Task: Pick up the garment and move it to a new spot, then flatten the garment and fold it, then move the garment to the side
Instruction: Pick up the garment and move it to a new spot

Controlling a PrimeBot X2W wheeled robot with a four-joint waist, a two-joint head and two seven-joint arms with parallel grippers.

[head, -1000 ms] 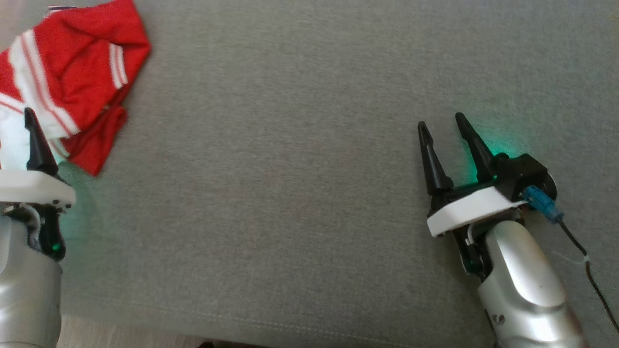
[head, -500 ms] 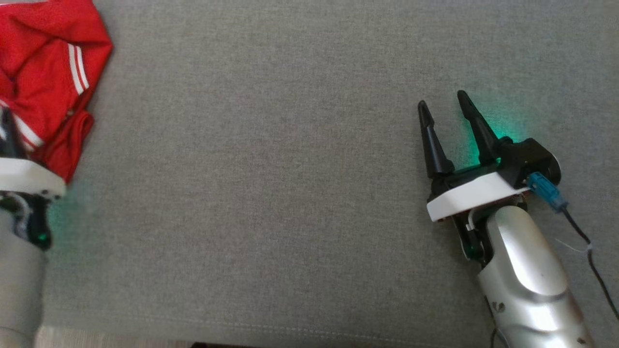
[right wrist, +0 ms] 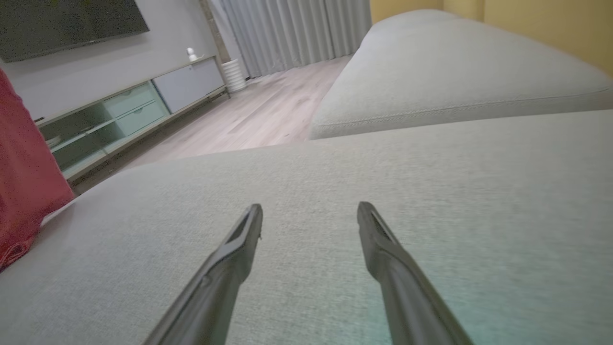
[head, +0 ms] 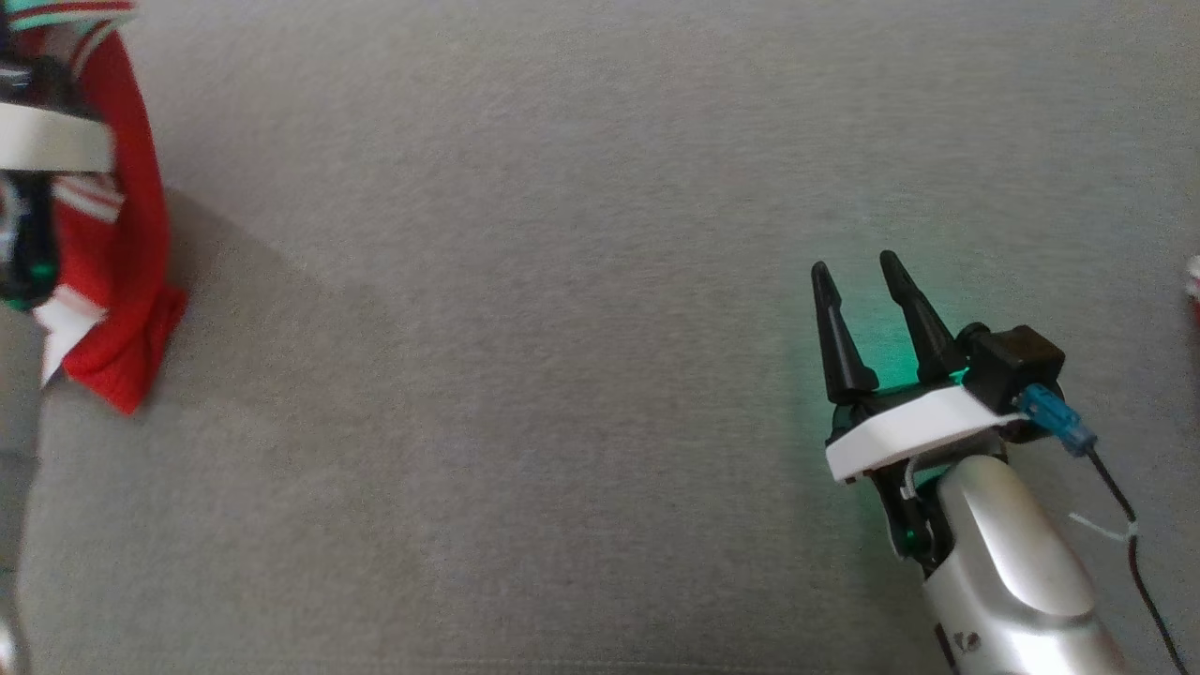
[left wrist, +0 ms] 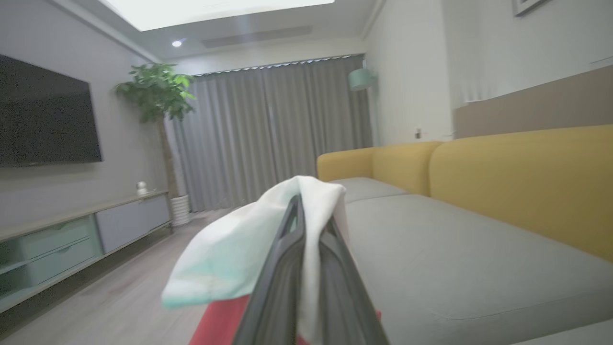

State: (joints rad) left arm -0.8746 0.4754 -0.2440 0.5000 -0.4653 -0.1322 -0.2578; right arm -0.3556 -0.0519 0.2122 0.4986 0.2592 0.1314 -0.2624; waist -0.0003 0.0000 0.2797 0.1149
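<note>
1. Left gripper [left wrist: 299,206] — clamped shut on a white fold of the garment [head: 141,281], which hangs from it over the cushion's [head: 562,328] left edge, likely for carrying to a new spot.
2. Right gripper [head: 853,262] — fingers spread, empty, low near the right edge, probably waiting to help flatten.

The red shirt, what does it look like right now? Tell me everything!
The shirt is bright red soft knit with white panels edged in thin red-and-white stripes. It hangs bunched in a long drooping strip over the left side of the grey sofa seat. The left gripper holds it, jaws shut on a white fold that drapes over their tips. Its lower red corner dangles close to the seat; whether it touches is unclear.
</note>
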